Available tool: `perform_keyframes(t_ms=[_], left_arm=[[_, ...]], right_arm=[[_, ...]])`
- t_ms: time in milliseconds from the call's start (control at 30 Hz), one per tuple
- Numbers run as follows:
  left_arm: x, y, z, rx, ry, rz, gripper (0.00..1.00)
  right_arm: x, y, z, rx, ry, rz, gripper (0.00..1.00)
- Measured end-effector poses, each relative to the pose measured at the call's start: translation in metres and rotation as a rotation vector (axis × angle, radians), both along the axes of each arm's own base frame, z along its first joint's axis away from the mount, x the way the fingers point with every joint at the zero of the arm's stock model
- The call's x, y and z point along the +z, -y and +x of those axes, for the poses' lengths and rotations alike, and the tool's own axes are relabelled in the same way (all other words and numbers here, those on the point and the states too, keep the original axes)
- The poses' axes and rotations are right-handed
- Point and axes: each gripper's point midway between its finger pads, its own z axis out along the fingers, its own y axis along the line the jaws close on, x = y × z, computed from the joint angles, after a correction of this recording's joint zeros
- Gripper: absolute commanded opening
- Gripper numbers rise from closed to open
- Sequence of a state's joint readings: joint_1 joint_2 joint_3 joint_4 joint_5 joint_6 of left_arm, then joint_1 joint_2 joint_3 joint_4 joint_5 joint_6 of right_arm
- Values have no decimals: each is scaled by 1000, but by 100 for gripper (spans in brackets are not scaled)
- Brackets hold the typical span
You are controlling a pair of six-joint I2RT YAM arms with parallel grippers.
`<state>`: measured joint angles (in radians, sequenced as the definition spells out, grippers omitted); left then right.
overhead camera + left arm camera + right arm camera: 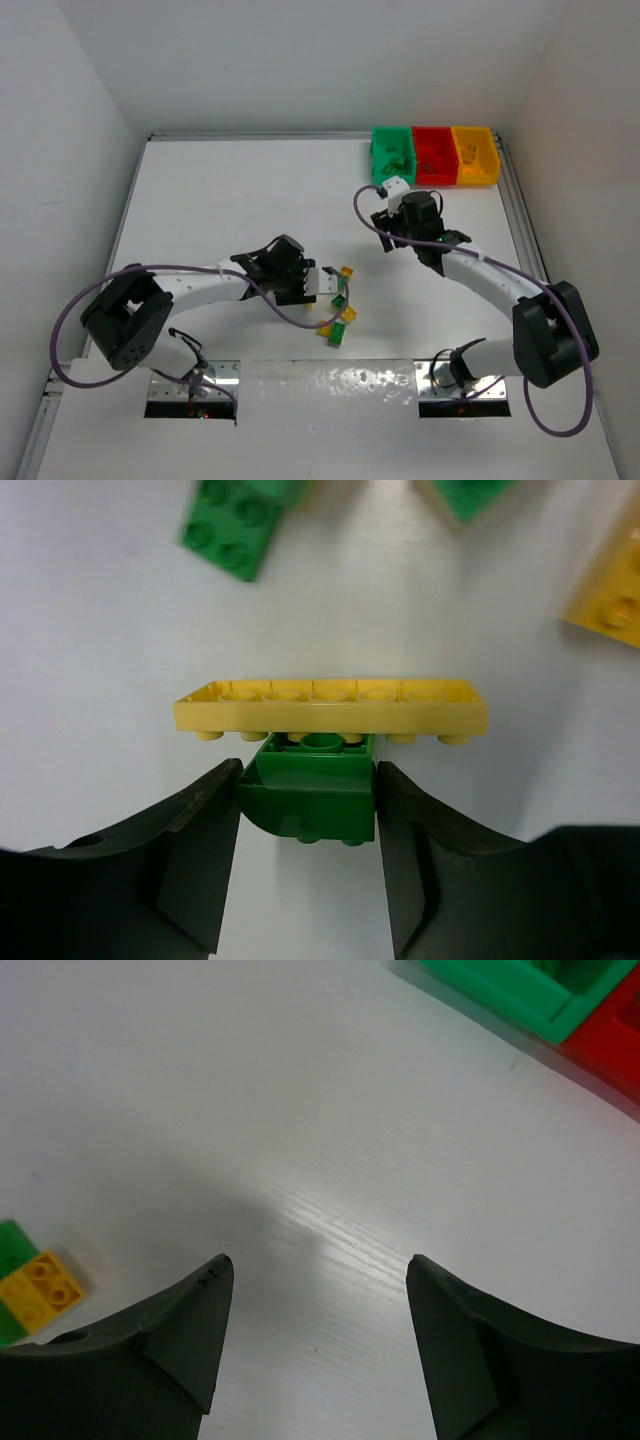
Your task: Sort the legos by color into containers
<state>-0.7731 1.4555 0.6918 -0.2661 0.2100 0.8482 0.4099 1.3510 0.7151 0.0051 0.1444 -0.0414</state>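
1. Holding a green brick point(318, 792), the left gripper point(310, 772) is closed, with both fingers pressed on the brick's side faces. The right gripper point(317, 1265) stands spread and empty over bare table.
2. Missort risk: a long yellow plate point(330, 705) is studded onto the green brick. Releasing the pair into any one bin puts one colour in the wrong place.
3. Separation risk: only the green brick is clamped. The plate overhangs on both sides, so a knock against a bin rim could pry it off.
4. Location: the held pair is near the table centre, just beside the loose legos point(340, 318). The green bin point(390, 178), red bin point(435, 178) and yellow-orange bin point(478, 178) stand at the far right, side by side.
5. Appearance: both pieces are glossy hard plastic. The plate is thin and wide, the brick short and blocky. Whether the pair is clear of the table cannot be told.
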Motion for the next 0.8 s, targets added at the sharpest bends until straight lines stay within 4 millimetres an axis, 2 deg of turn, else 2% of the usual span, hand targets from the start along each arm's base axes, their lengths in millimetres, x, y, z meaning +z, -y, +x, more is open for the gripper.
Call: perform_keyframes(t_ms=[67, 133, 300, 400, 433, 633, 800], left_arm=[[14, 0, 16, 61, 62, -12, 0], [33, 1, 32, 115, 134, -46, 0], [106, 10, 64, 243, 326, -242, 0], [147, 14, 78, 309, 420, -370, 0], [153, 15, 79, 314, 432, -388, 0], [195, 19, 88, 355, 525, -524, 0], [205, 22, 91, 349, 551, -555, 0]], right_arm=[[10, -12, 1, 26, -14, 49, 70], [32, -29, 7, 55, -3, 126, 71], [102, -75, 20, 176, 47, 335, 71], [126, -91, 22, 235, 40, 398, 70], [131, -97, 21, 260, 36, 416, 70], [136, -133, -11, 481, -76, 537, 68], [130, -156, -40, 621, -170, 594, 70]])
